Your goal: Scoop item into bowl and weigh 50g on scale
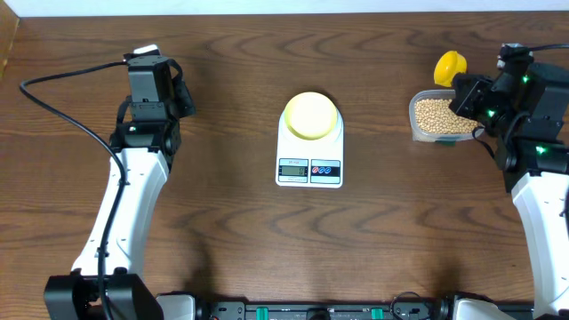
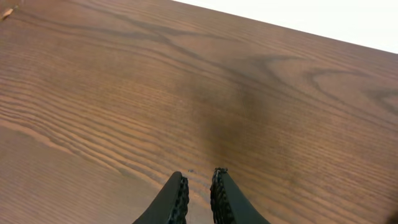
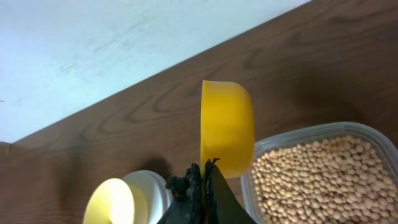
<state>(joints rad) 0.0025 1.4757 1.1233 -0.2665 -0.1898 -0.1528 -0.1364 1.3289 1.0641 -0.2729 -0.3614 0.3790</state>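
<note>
The pale yellow-green bowl (image 1: 310, 116) sits on the white scale (image 1: 309, 164) at the table's middle; both also show in the right wrist view, the bowl (image 3: 115, 202) and the scale (image 3: 155, 186). The tan beans (image 1: 441, 116) fill a clear tub (image 1: 416, 132) at the right; in the right wrist view the beans (image 3: 317, 180) lie just right of the scoop. My right gripper (image 3: 205, 171) is shut on the yellow measuring scoop (image 3: 227, 127), held beside the tub's far left corner (image 1: 451, 66). My left gripper (image 2: 199, 180) hangs over bare wood at the left, nearly closed and empty.
The table's far edge meets a pale wall (image 3: 93, 50) just behind the scoop. A black cable (image 1: 62, 107) loops from the left arm across the left side of the table.
</note>
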